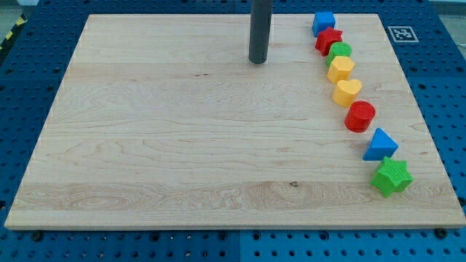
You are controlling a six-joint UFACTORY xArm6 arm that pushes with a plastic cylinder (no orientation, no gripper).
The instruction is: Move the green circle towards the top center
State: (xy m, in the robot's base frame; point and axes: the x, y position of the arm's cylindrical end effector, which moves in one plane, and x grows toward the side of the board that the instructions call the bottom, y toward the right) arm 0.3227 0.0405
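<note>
The green circle point(339, 51) lies near the view's top right, in a curved line of blocks, touching a red star point(328, 38) above it and a yellow hexagon point(341, 69) below it. My tip point(258, 61) rests on the wooden board point(182, 145) at the top centre, well to the left of the green circle and apart from every block.
The line of blocks runs down the view's right side: a blue cube point(323, 21) at the top, then the red star, green circle, yellow hexagon, a yellow heart point(347, 92), a red cylinder point(360, 116), a blue triangle point(381, 144) and a green star point(392, 176).
</note>
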